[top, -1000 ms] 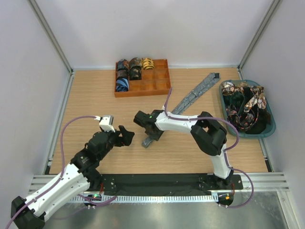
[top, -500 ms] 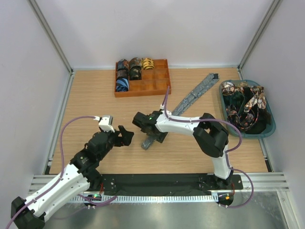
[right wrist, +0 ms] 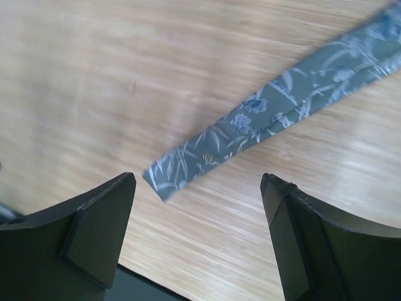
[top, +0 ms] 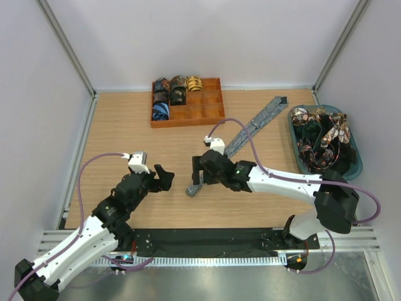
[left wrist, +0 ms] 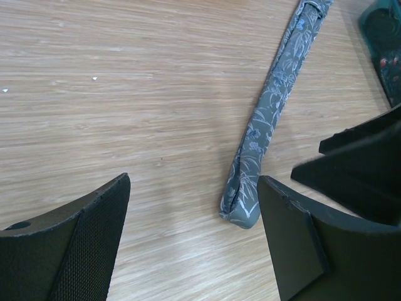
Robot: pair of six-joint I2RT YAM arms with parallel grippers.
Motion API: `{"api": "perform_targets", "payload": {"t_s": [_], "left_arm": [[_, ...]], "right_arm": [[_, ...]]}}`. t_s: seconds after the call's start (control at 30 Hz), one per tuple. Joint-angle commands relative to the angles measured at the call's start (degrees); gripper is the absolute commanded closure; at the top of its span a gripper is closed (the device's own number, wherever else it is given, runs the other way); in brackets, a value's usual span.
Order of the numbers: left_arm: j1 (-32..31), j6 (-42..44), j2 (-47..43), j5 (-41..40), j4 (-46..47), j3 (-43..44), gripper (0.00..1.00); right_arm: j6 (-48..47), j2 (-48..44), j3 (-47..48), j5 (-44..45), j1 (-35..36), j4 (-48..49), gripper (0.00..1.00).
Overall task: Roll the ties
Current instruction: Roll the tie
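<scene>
The grey-blue tie [top: 252,127] lies flat on the counter [top: 125,132]. It runs from the far right to the near middle. The right pincer [right wrist: 197,180] hangs wide over its near end and holds nothing. The left pincer [left wrist: 193,182] is wide too, just left of that end. Rolled ties [top: 170,94] sit in the far tray [top: 210,119]. Loose ties [top: 322,138] fill the right bin [top: 356,169].

The long tie [top: 250,130] is grey-blue with a pale leaf and blossom print. The desk [top: 125,125] is light wood with fine grain. At its far edge an orange-brown tray [top: 210,116] holds a blue striped roll [top: 160,113], a gold roll [top: 194,83] with dark markings, and others in dark brown and black. By the right edge a teal bin [top: 356,168] holds black loose ties [top: 319,135] printed in red, white and tan
</scene>
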Motion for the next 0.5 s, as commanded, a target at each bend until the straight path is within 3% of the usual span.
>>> {"api": "perform_targets", "payload": {"t_s": [0.0,0.13,0.27,0.37,0.47], "left_arm": [[0.24,0.84,0.58,-1.81,0.97,0.08,0.18],[0.24,1.11,1.02,-2.07,1.15,0.17,0.18],[0.24,1.28,1.20,-2.07,1.24,0.00,0.17],[0.24,1.37,1.37,-2.16,1.24,-0.09,0.17],[0.24,1.37,1.37,-2.24,1.24,0.00,0.17]], "right_arm": [[-26.14,-1.85,-3.77,-11.37,0.37,13.97,0.12],[-34.35,1.49,-1.76,-17.89,0.54,12.91,0.12],[-37.54,5.00,0.53,-19.04,1.15,12.56,0.09],[-38.94,7.20,1.24,-19.39,1.94,13.00,0.00],[-39.91,8.79,0.97,-19.48,3.00,14.75,0.01]]}}
